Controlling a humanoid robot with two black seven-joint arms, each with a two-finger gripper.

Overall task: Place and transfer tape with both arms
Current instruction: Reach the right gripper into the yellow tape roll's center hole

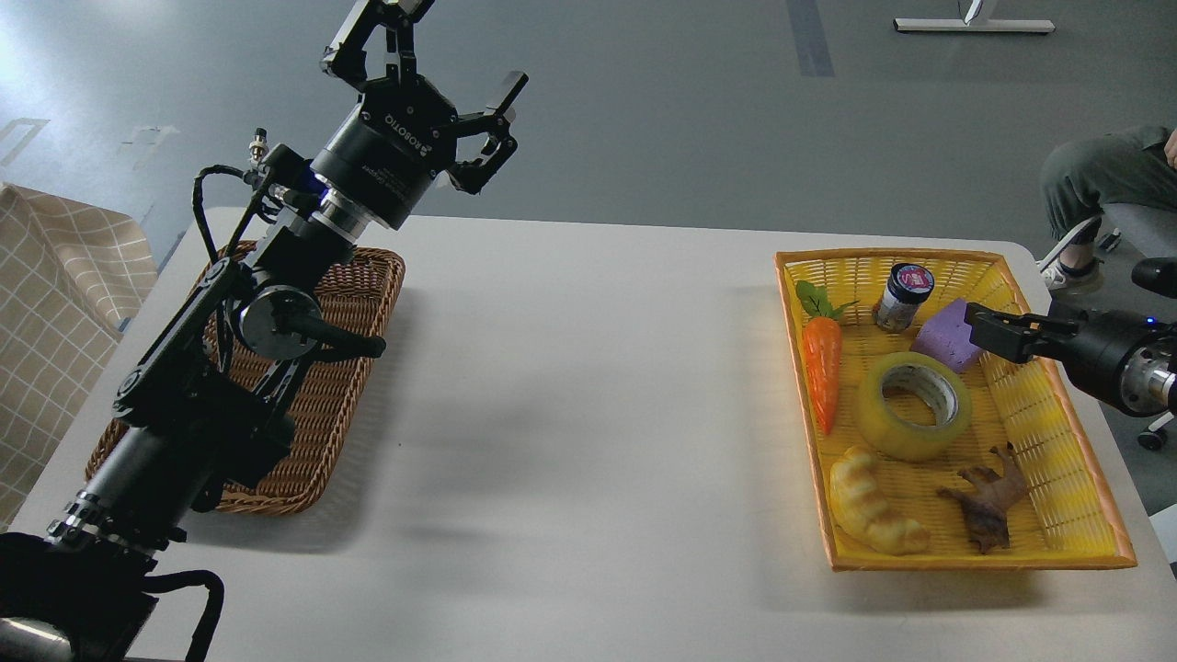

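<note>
A grey floor runs behind a pale, smooth table (588, 386) with rounded corners. At its right edge sits a shallow yellow woven basket (1094, 478); at its left edge, a brown wicker tray (368, 313), partly hidden under the left arm.

The tape (914, 405) lies flat near the middle of the yellow basket, core hole facing up: a thick translucent yellow ring around a grey-white cardboard core. Lying that way, its rim is open to a grasp from above or the side. Around it are a plastic carrot (823, 372) by the basket's left wall, a small dark-lidded jar (902, 297) and a purple block (947, 337) toward the far edge, and a ridged croissant toy (872, 503) and a brown animal figure (988, 501) at the near edge.

The right gripper (980, 324) reaches in over the basket's right wall, just beside the purple block and near the tape, seemingly lining up for the pickup; it is seen side-on and dark, so I cannot tell whether its fingers are parted. The left gripper (441, 69) is raised above the wicker tray, fingers spread wide and empty, probably waiting to receive the roll.
</note>
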